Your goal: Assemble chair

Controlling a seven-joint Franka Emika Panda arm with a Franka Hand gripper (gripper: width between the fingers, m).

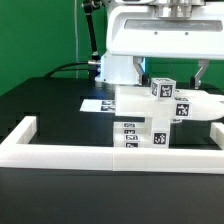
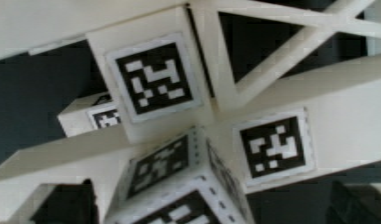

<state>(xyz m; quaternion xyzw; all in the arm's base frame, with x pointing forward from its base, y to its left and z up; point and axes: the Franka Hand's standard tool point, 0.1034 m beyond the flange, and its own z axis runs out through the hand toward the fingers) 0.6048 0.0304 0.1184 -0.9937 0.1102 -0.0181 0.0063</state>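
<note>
The chair [image 1: 150, 112] is a cluster of white blocky pieces with black-and-white tags, standing in the middle of the black table behind the front rail. One bar [image 1: 200, 106] sticks out toward the exterior view's right. My gripper [image 1: 171, 76] hangs right over the top tagged block [image 1: 161, 88]. Its dark fingers [image 1: 140, 68] stand wide apart on either side, jaws open and holding nothing. In the wrist view the chair [image 2: 160, 80] fills the frame at close range, with several tags and crossing bars. My gripper [image 2: 196, 216] shows only as dark blurred corners.
The long white border frame [image 1: 110, 152] runs along the front and turns back at both ends. The marker board [image 1: 97, 103] lies flat behind the chair, toward the exterior view's left. The arm's white base [image 1: 118, 68] and a black cable [image 1: 65, 68] are at the back.
</note>
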